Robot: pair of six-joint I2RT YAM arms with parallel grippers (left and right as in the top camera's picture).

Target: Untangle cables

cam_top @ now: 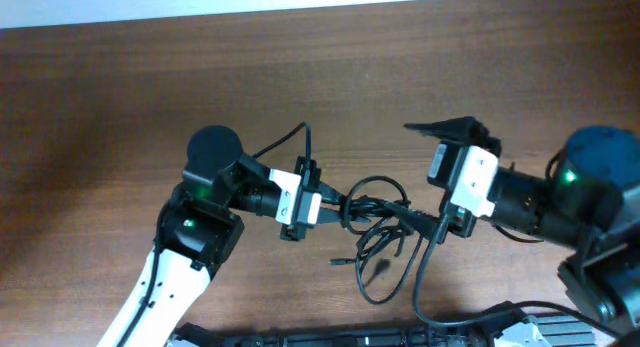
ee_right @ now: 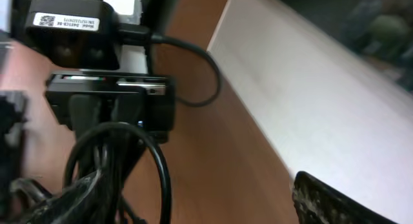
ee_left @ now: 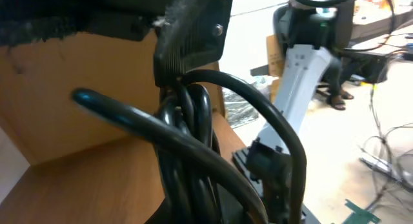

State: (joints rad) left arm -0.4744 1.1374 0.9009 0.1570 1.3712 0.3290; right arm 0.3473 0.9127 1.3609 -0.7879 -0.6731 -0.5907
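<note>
the left gripper (cam_top: 328, 203) is clenched on the cables (cam_top: 372, 213), which make a knotted bundle between the two arms, over the middle of the table (cam_top: 120, 97), with some loops trailing toward the near edge. the right gripper (cam_top: 438, 177) stands wide apart and holds nothing, just beside the bundle. to do this well, i think it should take one single outer loop, not the knot, and pull away slowly while the left one holds firm.

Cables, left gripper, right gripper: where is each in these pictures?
cables (cam_top: 378, 209), overhead view, middle of the tangled bundle.
left gripper (cam_top: 333, 200), overhead view, between its fingertips, shut on the cables.
right gripper (cam_top: 415, 175), overhead view, gap between its open fingers.
</note>
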